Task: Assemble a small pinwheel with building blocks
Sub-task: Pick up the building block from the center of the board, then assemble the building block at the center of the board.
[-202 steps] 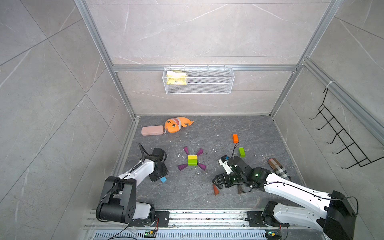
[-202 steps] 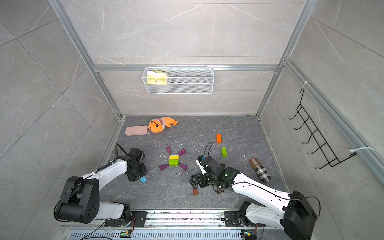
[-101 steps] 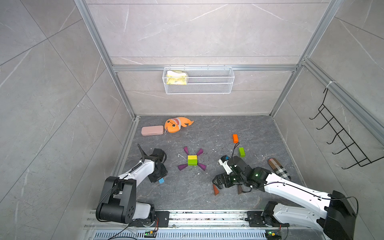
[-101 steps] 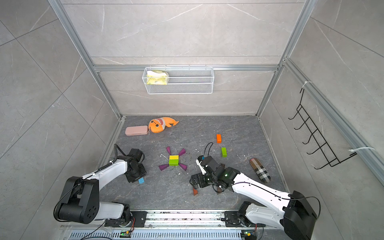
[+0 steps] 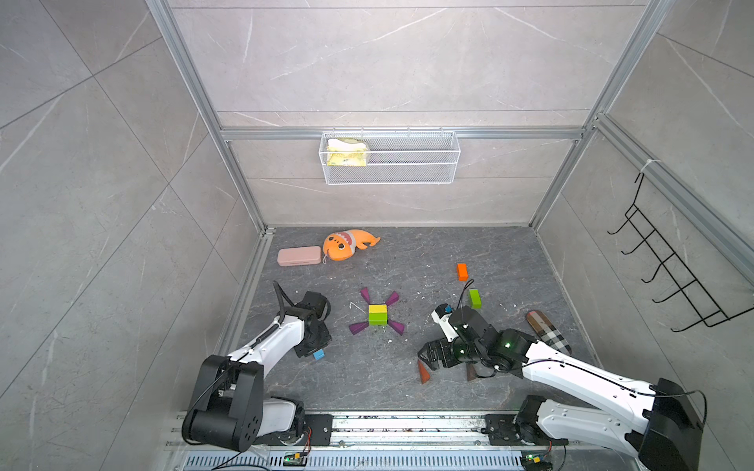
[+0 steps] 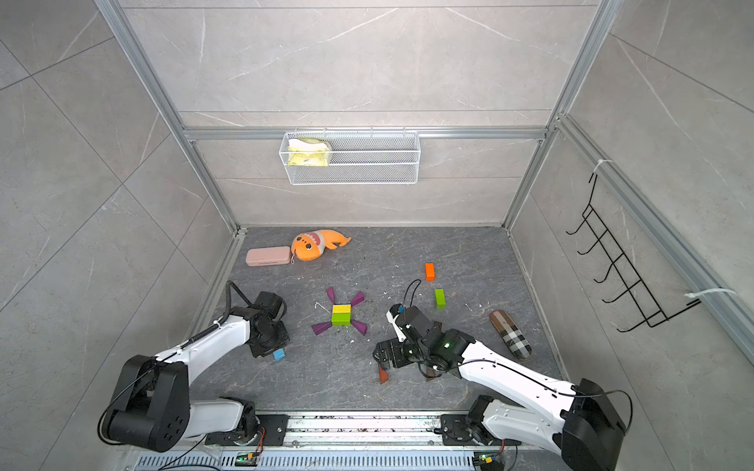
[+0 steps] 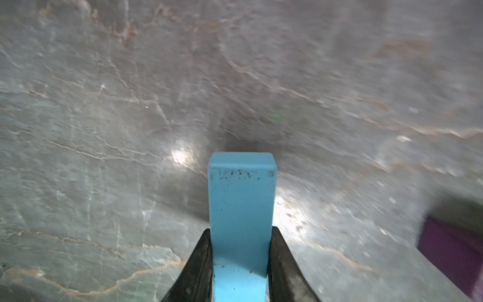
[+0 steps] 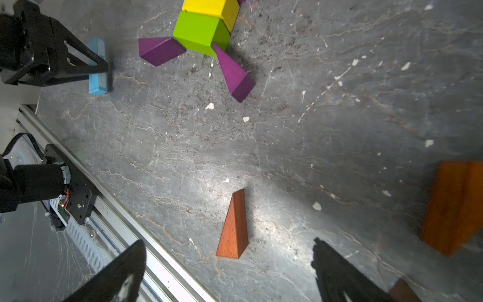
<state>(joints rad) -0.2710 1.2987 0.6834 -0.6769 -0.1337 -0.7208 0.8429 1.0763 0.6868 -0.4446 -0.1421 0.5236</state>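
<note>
— Which step is it?
— The left pincer (image 7: 240, 230) clamps the blue bar (image 7: 241, 198) just above the counter (image 5: 367, 379); next, probably a level carry to the pinwheel (image 5: 377, 315). The right pincer (image 8: 228, 240) gapes over an orange wedge (image 8: 235, 224).
— Containers?
— The wall basket (image 5: 412, 173) holds a yellowish wad (image 5: 347, 153); the pink case (image 5: 298, 256) is closed.

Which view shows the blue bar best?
Left wrist: the blue bar fills the middle, in the left tool. In both top views only one end shows; in the right wrist view it is small, partly hidden.
</note>
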